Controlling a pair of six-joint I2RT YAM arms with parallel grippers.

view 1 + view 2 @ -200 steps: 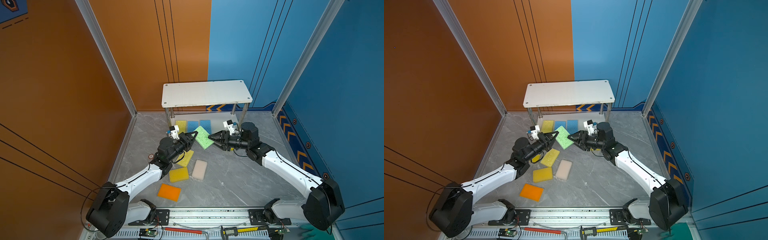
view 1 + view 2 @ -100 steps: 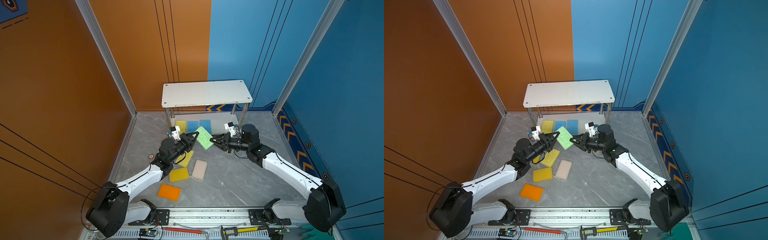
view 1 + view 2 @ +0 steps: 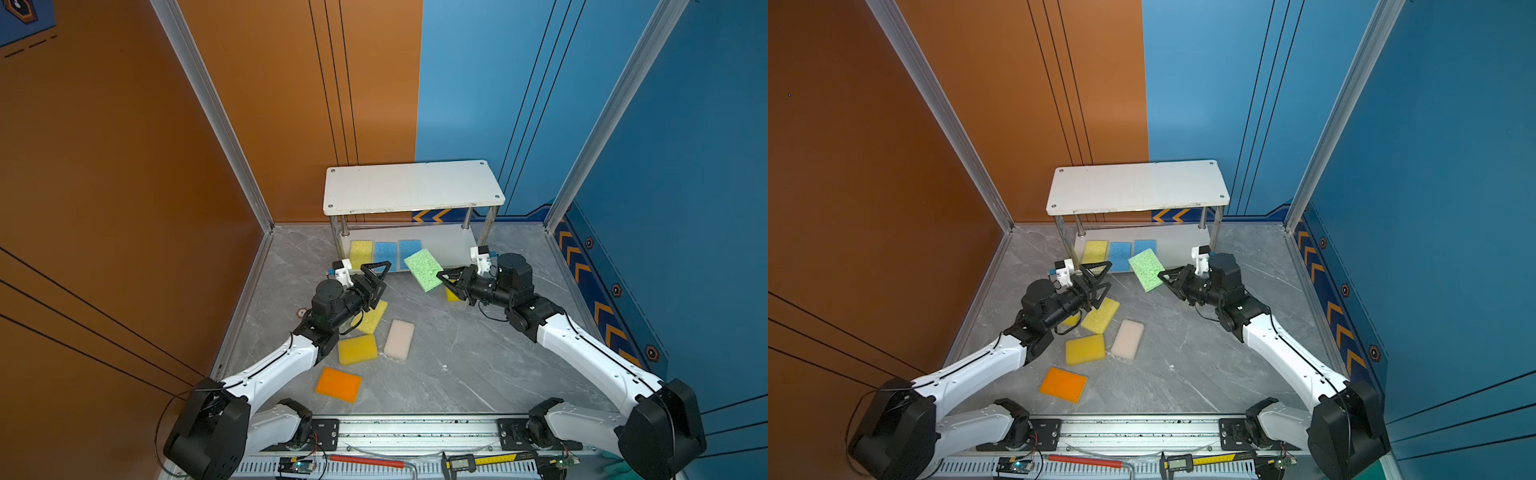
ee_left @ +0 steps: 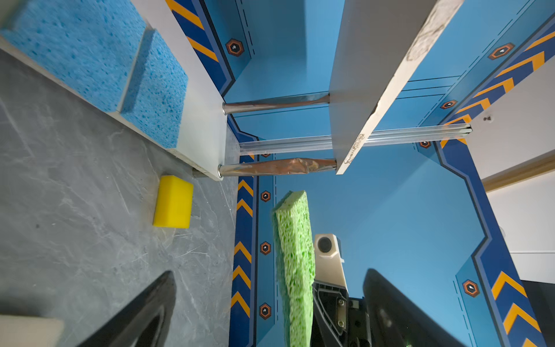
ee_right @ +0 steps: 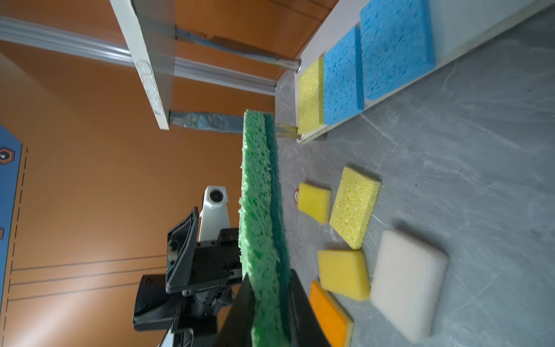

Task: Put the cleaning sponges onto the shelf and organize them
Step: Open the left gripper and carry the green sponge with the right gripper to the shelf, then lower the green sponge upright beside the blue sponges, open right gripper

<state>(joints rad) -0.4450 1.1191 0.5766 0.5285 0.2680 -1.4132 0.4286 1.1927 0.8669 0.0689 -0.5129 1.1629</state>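
Observation:
A green sponge (image 3: 422, 269) hangs tilted in the air before the shelf (image 3: 411, 187), with my right gripper (image 3: 442, 276) shut on its near end (image 5: 261, 225). My left gripper (image 3: 380, 277) stands open just to its left, fingers wide apart and clear of the green sponge (image 4: 294, 264). On the shelf's lower board (image 3: 451, 245) lie a yellow sponge (image 3: 360, 252) and two blue sponges (image 3: 385, 255). On the floor lie a porous yellow sponge (image 3: 372, 318), a smooth yellow one (image 3: 357, 349), a beige one (image 3: 399, 338), an orange one (image 3: 338, 383) and a small yellow one (image 3: 452, 293) under the right gripper.
Orange and blue walls with metal corner posts (image 3: 257, 208) close in the grey floor. The shelf's top board is bare. A rail (image 3: 415, 428) with a red-handled tool (image 3: 365, 461) and a caliper (image 3: 461, 461) runs along the front edge.
The right gripper has closed on the green sponge that the left gripper held. The left gripper has since opened and let it go.

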